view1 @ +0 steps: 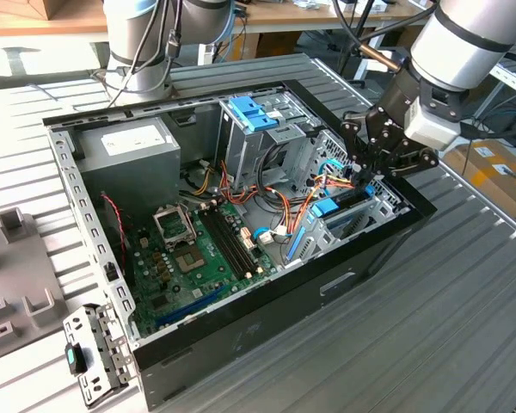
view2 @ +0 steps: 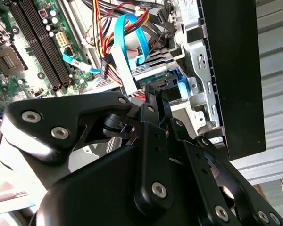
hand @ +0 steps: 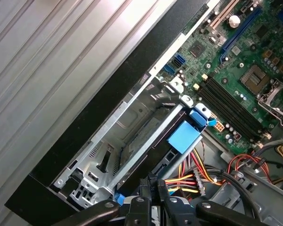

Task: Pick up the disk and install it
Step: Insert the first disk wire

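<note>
Case (view1: pixel 267 331): open black computer case on the slatted metal table (view1: pixel 430 327), motherboard (view1: pixel 198 258) flat on its floor.
Obstacles: orange, red and yellow cables (view1: pixel 284 206) and a blue ribbon cable (view2: pixel 132 42) crowd the space just beside the drive bay (hand: pixel 127 136).
Disk (hand: pixel 184 136): sits on edge in the bay at the case's front corner, blue rail up, long axis along the bay wall.
Gripper (view1: pixel 365 176): black fingers (hand: pixel 153 190) clenched on the disk's end.
Power supply (view1: pixel 129 155): grey box, well apart, at the far corner.

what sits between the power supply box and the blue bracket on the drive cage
In the exterior view, a gap of loose coloured cables separates the power supply box from the drive cage carrying the blue bracket.
</note>
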You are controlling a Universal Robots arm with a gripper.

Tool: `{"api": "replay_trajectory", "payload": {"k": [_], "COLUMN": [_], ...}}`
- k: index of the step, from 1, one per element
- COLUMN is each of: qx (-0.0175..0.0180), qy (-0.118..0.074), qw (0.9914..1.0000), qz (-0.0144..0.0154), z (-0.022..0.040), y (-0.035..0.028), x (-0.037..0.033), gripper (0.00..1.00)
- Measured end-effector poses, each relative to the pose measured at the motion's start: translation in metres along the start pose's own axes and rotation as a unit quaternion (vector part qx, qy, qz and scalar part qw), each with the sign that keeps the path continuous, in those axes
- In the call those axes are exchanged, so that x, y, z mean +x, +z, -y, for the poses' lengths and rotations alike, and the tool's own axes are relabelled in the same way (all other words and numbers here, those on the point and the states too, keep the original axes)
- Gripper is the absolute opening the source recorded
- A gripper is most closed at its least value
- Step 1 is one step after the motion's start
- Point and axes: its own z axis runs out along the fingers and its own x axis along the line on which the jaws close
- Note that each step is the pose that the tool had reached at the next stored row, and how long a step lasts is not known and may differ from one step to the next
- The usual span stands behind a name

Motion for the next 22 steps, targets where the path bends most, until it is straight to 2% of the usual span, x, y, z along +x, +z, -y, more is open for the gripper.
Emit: {"api": "replay_trajectory", "payload": {"k": [5,8,13,22], "qx": [0.0007,0.0014,0.0022,0.0039], "qy": [0.012,0.026,0.04,0.072], "qw": [0.99993,0.99965,0.9992,0.99738], "qz": [-0.0006,-0.0014,-0.002,-0.0037], "z": [0.0,0.0,0.0,0.0], "y": [0.0001,0.0,0.0001,0.0001], "x": [0.0,0.0,0.0,0.0], "gripper": [0.17,0.17,0.17,0.17]}}
